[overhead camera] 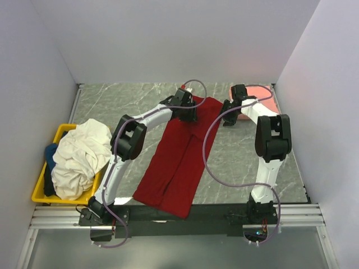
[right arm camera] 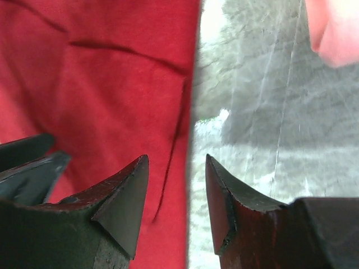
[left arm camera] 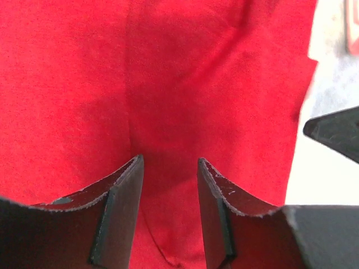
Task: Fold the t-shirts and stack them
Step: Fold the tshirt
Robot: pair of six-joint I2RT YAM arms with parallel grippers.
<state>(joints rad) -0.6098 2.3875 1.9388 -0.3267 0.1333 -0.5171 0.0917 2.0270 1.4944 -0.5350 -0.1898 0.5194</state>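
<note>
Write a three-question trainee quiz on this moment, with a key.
1. True or false: the red shirt lies spread on the table.
2. Where is the cream shirt? A) in the bin; B) on the red shirt; C) in the far right corner.
3. Fill in: the left gripper and the right gripper are both ___.
Key: 1 true; 2 A; 3 open.
</note>
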